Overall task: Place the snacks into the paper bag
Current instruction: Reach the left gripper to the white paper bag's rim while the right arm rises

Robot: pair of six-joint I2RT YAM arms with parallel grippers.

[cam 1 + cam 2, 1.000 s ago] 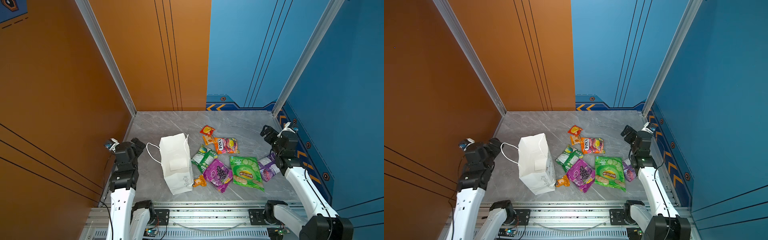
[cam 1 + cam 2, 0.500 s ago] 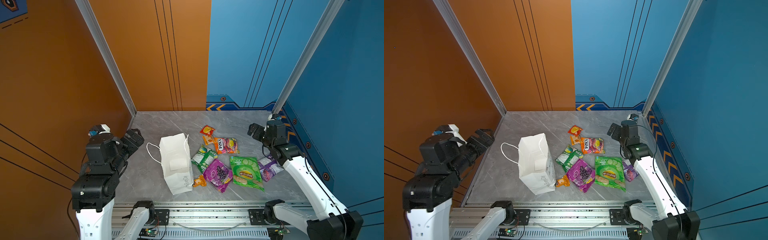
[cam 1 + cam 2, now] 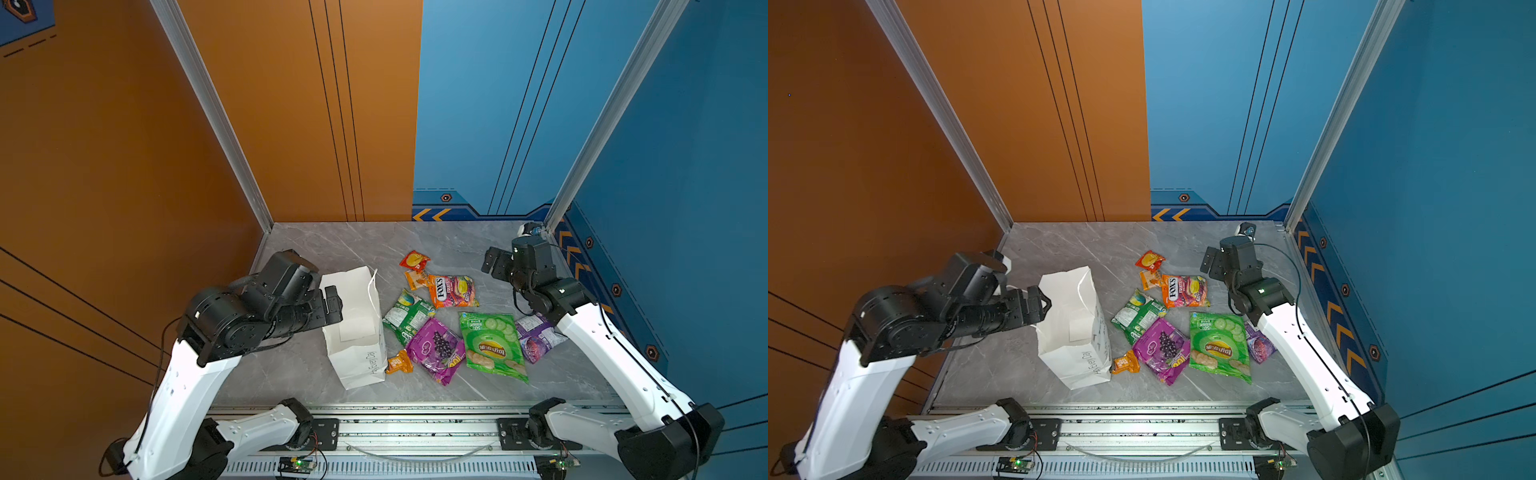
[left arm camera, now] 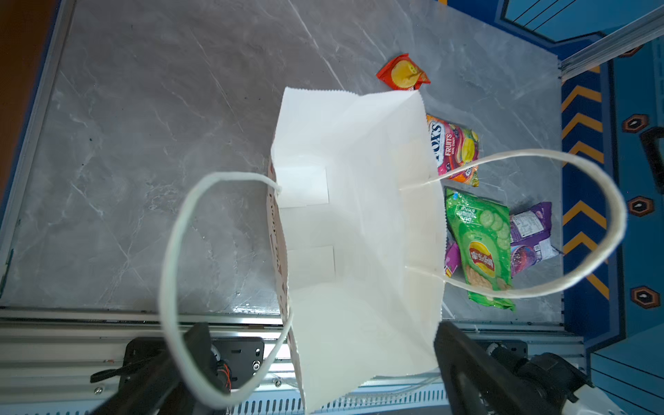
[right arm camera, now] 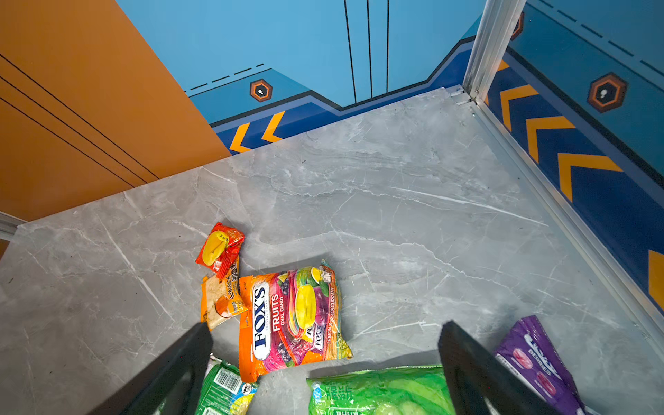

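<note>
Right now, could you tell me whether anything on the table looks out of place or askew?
Nothing looks spilled or torn. The paper bag stands upright and open, though its rim is slightly bent and its cord handles flop outward. The snacks lie loose, overlapping beside it; a small orange packet lies right at its base.

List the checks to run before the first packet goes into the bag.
1. Tall white paper bag upright, mouth open: ok.
2. Bag's inside free of packets: ok.
3. Left gripper open, empty: ok.
4. Right gripper open, empty, aimed at orange-pink Fox's packet: ok.
5. White cord handle clear of left fingers: cannot tell; the loop crosses one in the wrist view.
</note>
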